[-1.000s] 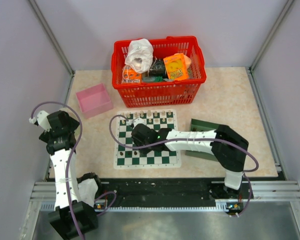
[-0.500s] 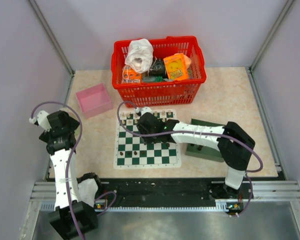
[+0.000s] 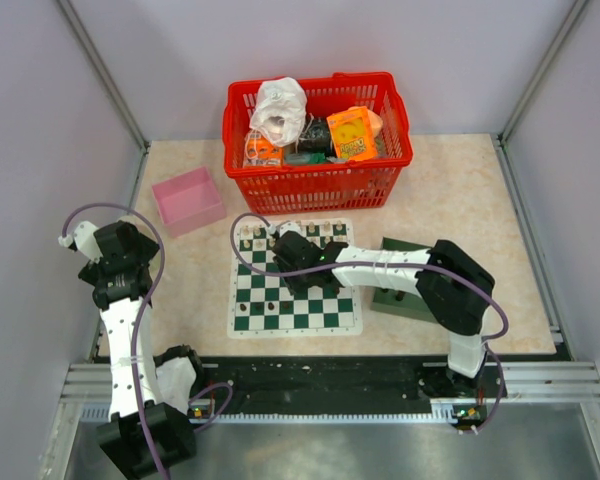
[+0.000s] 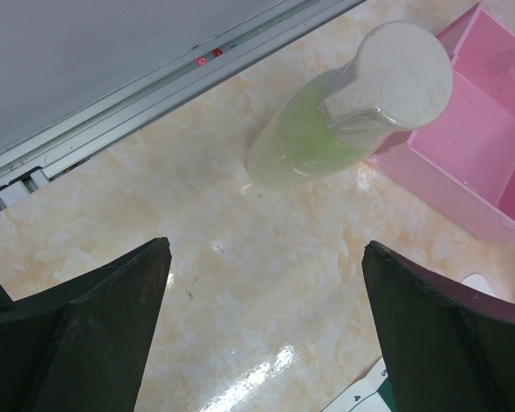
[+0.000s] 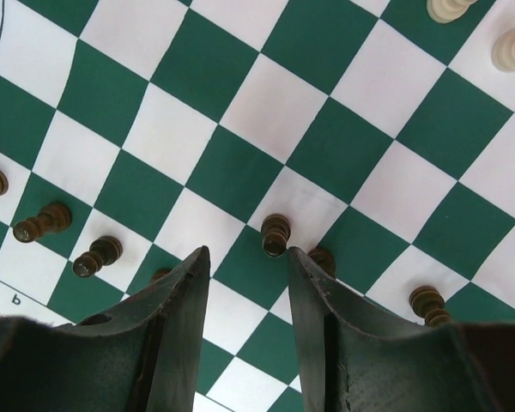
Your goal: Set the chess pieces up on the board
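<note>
The green and white board [image 3: 242, 325] lies mid-table and fills the right wrist view [image 5: 326, 51]. My right gripper [image 3: 298, 256] hovers low over its middle, open and empty [image 5: 247, 256]. A dark pawn [image 5: 275, 233] stands just beyond the fingertips, not between them. More dark chess pieces stand nearby: one behind the right finger [image 5: 322, 257], one to the right [image 5: 427, 302], and others at the left [image 5: 43, 221]. My left gripper [image 3: 130, 245] is held up at the table's left side, wide open and empty [image 4: 264, 249].
Cream chessmen [image 5: 451, 9] stand on the board's far rows. A dark green tray [image 3: 395, 300] lies right of the board, partly under the right arm. A red basket [image 3: 318, 140] stands behind. A pink box [image 3: 188, 199] and a pale green bottle [image 4: 343, 112] are at the left.
My right gripper has moved from the board's near-left part toward its middle and far side. The left arm has not moved.
</note>
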{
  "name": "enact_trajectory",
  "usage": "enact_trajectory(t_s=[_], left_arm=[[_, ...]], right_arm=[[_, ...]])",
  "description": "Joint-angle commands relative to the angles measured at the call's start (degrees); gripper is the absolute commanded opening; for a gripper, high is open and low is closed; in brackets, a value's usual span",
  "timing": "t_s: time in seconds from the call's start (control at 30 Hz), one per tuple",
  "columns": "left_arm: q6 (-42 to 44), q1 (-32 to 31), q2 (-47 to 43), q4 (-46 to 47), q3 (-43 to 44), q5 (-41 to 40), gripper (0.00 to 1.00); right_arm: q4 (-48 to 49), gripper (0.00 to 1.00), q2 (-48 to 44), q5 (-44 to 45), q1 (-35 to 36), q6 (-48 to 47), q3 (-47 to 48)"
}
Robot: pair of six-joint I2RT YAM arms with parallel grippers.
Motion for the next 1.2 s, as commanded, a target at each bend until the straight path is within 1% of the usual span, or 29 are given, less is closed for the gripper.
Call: enact_trajectory(t_s=[0.0, 0.27, 0.37, 0.53, 0.67, 0.73, 0.8, 1.0, 1.17], left_arm=[[-0.4, 0.3, -0.9, 1.4, 0.0, 0.4, 0.99], [-0.3, 0.3, -0.8, 1.5, 0.1, 0.2, 0.99], [-0.3, 0.3, -0.7, 1.5, 0.0, 0.2, 0.99], [-0.3, 0.3, -0.7, 1.5, 0.1, 0.2, 0.99], [-0.6, 0.4, -0.8, 1.6, 0.0, 0.5, 0.99], [-0.7, 0.3, -0.9, 1.5, 0.1, 0.8, 0.99], [-1.0, 0.4, -0.9, 1.6, 0.2, 1.3, 0.99], [-1.8, 0.3, -1.4, 1.7, 0.1, 2.6, 0.99], [-2.1, 0.3, -1.6, 1.6, 0.4, 3.3, 0.99]], right_arm=[[0.6, 0.41, 0.5, 1.6, -0.7, -1.0, 3.0], [0.6, 0.35, 1.4, 1.9, -1.1, -1.1, 3.5], [0.7, 0.31, 1.7, 1.7, -1.2, -1.0, 3.6], [0.6, 0.31, 1.7, 1.4, -1.2, -1.1, 3.5], [0.6, 0.25, 1.8, 1.8, -1.2, -1.3, 3.5], [0.6, 0.19, 1.7, 1.7, -1.3, -1.6, 3.7], [0.6, 0.16, 1.4, 1.5, -1.2, -1.7, 3.6], [0.8, 0.12, -1.8, 1.4, -1.1, -2.4, 2.6], [1.4, 0.12, -6.2, 0.2, -0.9, -2.4, -0.2]])
